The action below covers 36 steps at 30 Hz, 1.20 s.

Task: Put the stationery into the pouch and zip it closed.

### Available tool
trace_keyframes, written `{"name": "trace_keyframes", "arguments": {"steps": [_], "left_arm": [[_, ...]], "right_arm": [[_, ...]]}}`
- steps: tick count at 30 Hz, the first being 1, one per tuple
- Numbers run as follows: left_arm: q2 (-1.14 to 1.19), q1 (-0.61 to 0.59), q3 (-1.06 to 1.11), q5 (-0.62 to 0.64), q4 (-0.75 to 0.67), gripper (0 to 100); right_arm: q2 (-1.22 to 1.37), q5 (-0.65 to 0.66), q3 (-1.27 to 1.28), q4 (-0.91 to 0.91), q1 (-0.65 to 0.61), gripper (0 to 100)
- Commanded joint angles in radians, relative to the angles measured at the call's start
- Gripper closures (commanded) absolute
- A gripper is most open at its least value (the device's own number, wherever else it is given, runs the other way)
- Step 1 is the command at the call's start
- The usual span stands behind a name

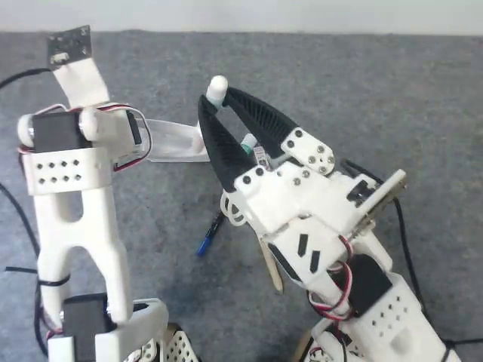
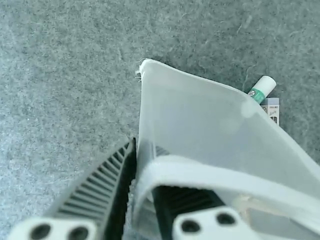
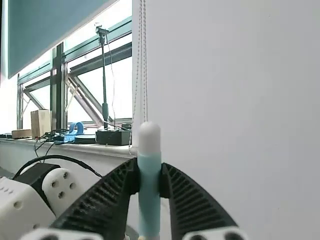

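I am clamping my right gripper (image 3: 149, 172) on the pen (image 3: 149, 145), holding it upright and cap-up, while my left gripper (image 2: 144, 165) is pinching the pouch (image 2: 200, 120) wall just beside it above the worktop (image 1: 339, 83).

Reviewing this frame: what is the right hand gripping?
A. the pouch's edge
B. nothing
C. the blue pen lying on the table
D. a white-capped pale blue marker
D: the right hand is closed on the white-capped pale blue marker, whose cap sticks out past the fingertips; the pouch is in the left hand.
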Motion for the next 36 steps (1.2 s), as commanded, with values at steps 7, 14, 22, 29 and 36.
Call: {"name": "trace_keyframes", "arguments": {"steps": [7,14,22,29,36], "left_arm": [[0.002,0.006,-0.001,0.014,-0.017,99],[0.002,0.006,-0.001,0.014,-0.017,99],[0.002,0.008,-0.001,0.015,-0.017,99],[0.002,0.006,-0.001,0.015,-0.017,99],[0.002,0.006,-0.001,0.015,-0.017,99]], "right_arm": [[0.174,-0.008,-0.009,-0.153,-0.002,99.1],[0.214,-0.003,0.028,-0.153,-0.001,99.1],[0.236,0.002,0.084,-0.153,-0.001,99.1],[0.243,0.187,0.180,-0.143,-0.027,98.9],[0.242,0.222,0.238,-0.142,-0.079,87.9]]}}
